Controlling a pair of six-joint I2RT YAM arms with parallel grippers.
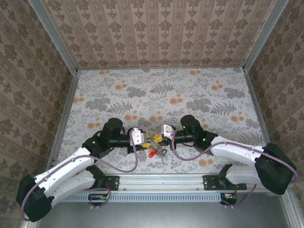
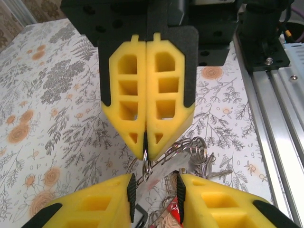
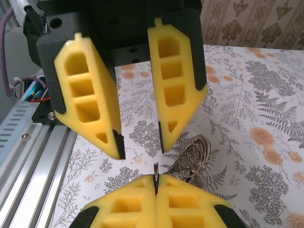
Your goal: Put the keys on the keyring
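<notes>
My right gripper (image 3: 156, 182) is shut on the edge of a small metal ring (image 2: 146, 165), which hangs from its tips well above the table. My left gripper (image 2: 154, 184) faces it tip to tip and stands open. A flat silver key blade (image 2: 167, 178) and a red key head (image 2: 176, 214) lie between and below its pads, untouched. A thin wire arc, likely the keyring (image 2: 178, 148), runs slantwise into a coil of rings (image 3: 195, 151). From above, both grippers (image 1: 146, 139) (image 1: 156, 138) meet over the red key (image 1: 152, 153).
The aluminium rail (image 2: 280, 109) of the arm mount runs along the near table edge, close beside the keys. Patterned walls enclose the floral table (image 1: 166, 90) on three sides, and its far half lies open.
</notes>
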